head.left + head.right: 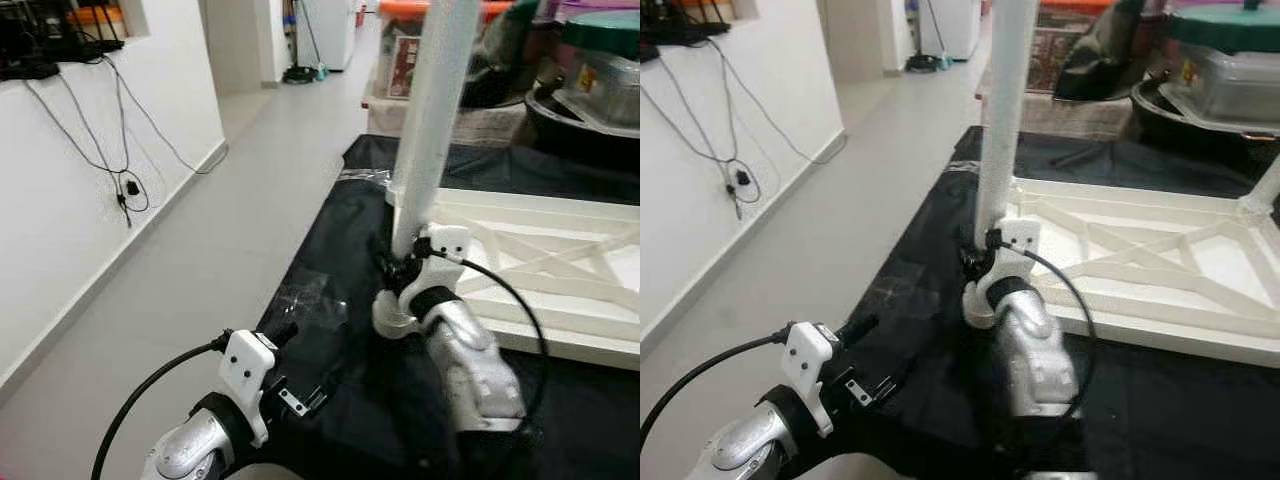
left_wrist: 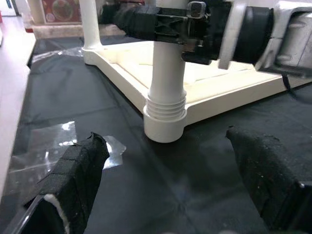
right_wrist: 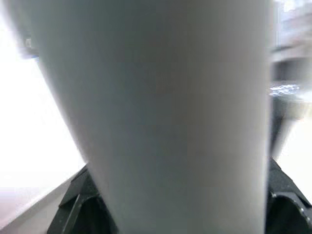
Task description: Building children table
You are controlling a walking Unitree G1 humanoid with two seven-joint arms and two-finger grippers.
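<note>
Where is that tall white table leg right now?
The white table leg stands upright in the near-left corner socket of the upside-down white tabletop on the black sheet, with the right gripper clamped around it low down.

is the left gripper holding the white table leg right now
No, the left gripper is open over the black mat, short of the white table leg, which the right gripper clamps.

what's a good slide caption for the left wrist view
Right gripper clamps the white table leg standing in the upturned tabletop's corner socket, seen between the open left gripper's fingers.
</note>
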